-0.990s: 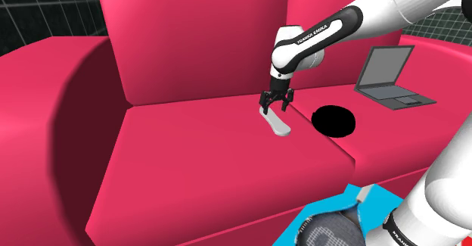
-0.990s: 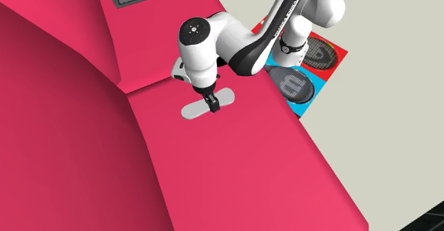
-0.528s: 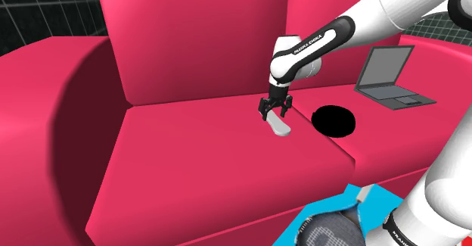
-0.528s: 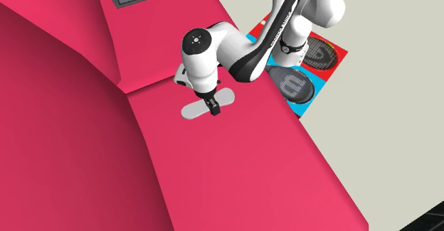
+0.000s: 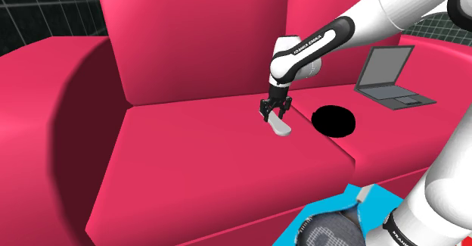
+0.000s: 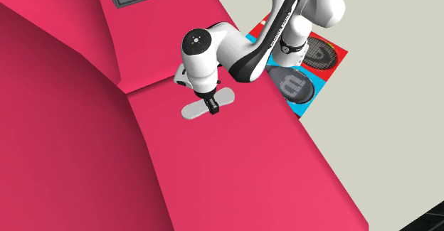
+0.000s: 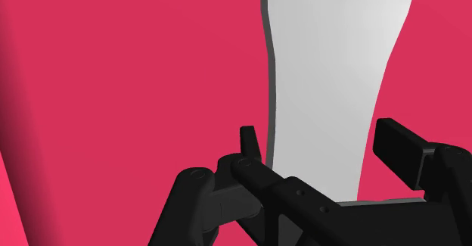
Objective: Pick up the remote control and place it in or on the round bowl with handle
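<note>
Since a second ago, gripper (image 5: 274, 116) lowered onto white remote control (image 5: 282, 129), near black round bowl (image 5: 333, 120); fingers (image 7: 401, 154) stand open at its sides. Grasp not yet made; close fingers next.

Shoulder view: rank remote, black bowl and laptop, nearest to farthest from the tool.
1. The remote, directly under the tool.
2. The bowl, just toward that view's right.
3. The laptop, farther right and further back.
</note>
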`<action>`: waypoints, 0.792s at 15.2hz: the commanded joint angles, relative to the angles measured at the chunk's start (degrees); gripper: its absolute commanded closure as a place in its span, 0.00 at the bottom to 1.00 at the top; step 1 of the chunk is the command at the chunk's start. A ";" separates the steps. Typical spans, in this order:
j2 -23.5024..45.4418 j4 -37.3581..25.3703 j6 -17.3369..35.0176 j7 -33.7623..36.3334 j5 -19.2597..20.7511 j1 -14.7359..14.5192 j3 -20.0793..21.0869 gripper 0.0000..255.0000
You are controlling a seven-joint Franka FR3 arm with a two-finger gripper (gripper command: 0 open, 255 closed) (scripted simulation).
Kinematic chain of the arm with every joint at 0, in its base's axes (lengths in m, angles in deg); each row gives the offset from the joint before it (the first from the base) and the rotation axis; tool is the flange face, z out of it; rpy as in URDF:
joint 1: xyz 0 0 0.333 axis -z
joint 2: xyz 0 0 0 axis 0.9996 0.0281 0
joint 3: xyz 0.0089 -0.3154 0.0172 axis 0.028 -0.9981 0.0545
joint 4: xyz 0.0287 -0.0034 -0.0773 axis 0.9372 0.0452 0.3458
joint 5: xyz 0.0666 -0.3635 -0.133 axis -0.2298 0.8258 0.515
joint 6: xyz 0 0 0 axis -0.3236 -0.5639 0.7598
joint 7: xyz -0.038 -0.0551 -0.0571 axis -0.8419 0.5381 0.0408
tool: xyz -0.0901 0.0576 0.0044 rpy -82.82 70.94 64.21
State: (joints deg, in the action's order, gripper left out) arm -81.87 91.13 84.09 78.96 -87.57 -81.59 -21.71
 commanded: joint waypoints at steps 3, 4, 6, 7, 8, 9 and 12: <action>0.00 0.00 0.00 0.00 0.00 0.00 0.00 1.00; 0.00 0.00 0.00 0.00 0.00 0.00 0.00 1.00; 0.00 0.00 0.00 0.00 0.00 0.00 0.00 1.00; 0.02 -0.01 0.01 0.00 0.00 0.00 0.00 1.00; -0.47 -0.26 -0.73 0.03 0.03 0.00 -0.01 1.00; -0.94 -0.53 -1.47 0.06 0.06 0.00 -0.01 1.00; -2.25 -1.45 -3.70 0.14 0.15 -0.01 -0.02 1.00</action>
State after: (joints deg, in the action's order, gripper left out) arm -83.58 89.92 81.16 79.15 -87.45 -81.64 -21.69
